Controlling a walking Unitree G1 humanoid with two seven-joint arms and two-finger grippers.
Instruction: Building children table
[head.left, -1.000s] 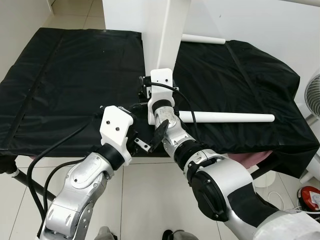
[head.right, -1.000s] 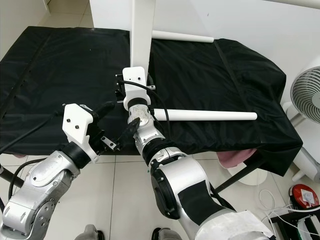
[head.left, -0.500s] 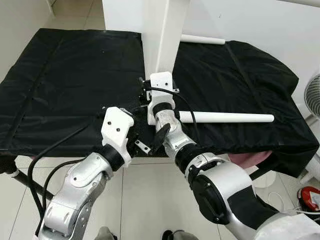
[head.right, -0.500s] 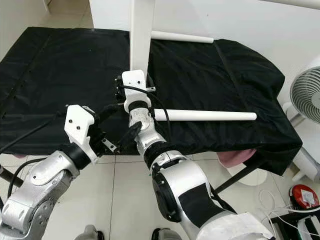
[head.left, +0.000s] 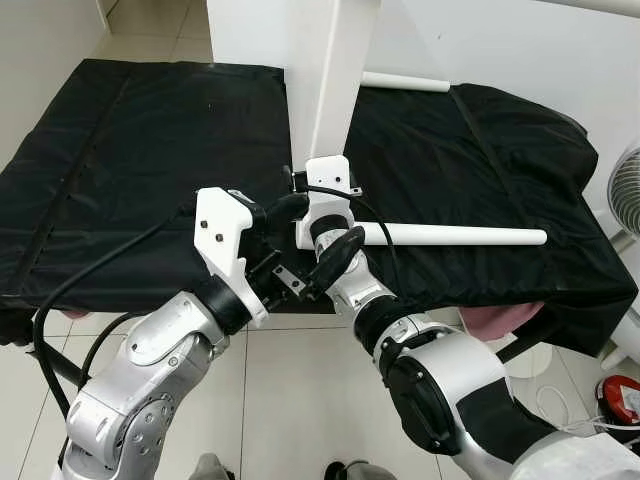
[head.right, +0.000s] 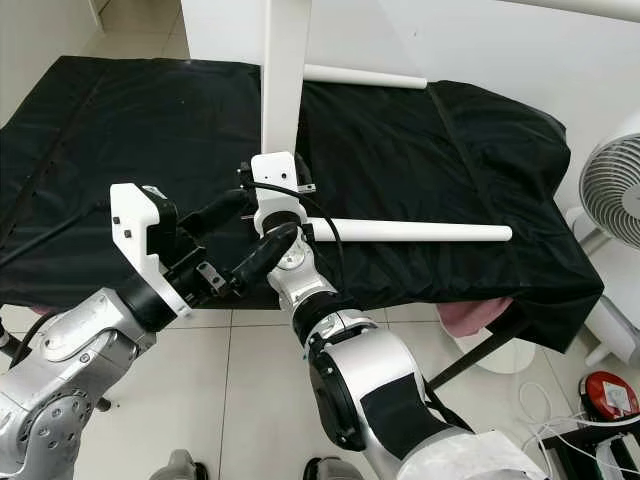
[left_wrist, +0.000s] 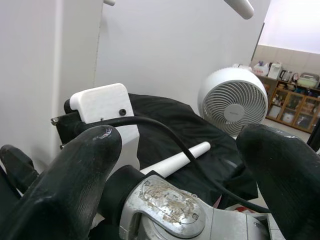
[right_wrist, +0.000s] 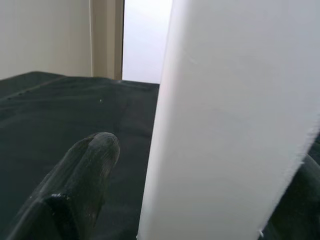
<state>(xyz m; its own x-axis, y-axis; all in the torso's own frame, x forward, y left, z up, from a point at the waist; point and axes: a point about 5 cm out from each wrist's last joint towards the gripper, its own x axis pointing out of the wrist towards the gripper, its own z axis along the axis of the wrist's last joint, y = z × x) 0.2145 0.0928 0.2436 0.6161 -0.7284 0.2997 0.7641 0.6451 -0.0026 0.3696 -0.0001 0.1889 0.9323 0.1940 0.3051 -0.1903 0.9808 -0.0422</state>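
Observation:
A thick white tabletop panel (head.left: 335, 90) stands on edge on the black-covered work table (head.left: 130, 160). My right gripper (right_wrist: 207, 150) is at the panel's lower end, under its white wrist mount (head.left: 328, 182). It is open, one finger (right_wrist: 80, 185) on each side of the panel (right_wrist: 230, 115), and a strip of cloth shows beside that finger. A white leg (head.left: 455, 236) fixed to the panel lies on the cloth just right of my right wrist. My left gripper (head.left: 315, 226) is open, with its two fingers either side of my right wrist and nothing held.
A second white leg (head.left: 405, 80) lies at the back behind the panel. A white fan (head.right: 610, 190) stands off the table's right end. Something pink (head.left: 495, 320) hangs under the cloth's front right edge. The table's near edge runs just before my arms, tiled floor below.
My left arm has risen and swung forward, bringing its open fingers up around my right wrist. My right wrist mount has drawn back a little toward me. Panel and legs have stayed put.

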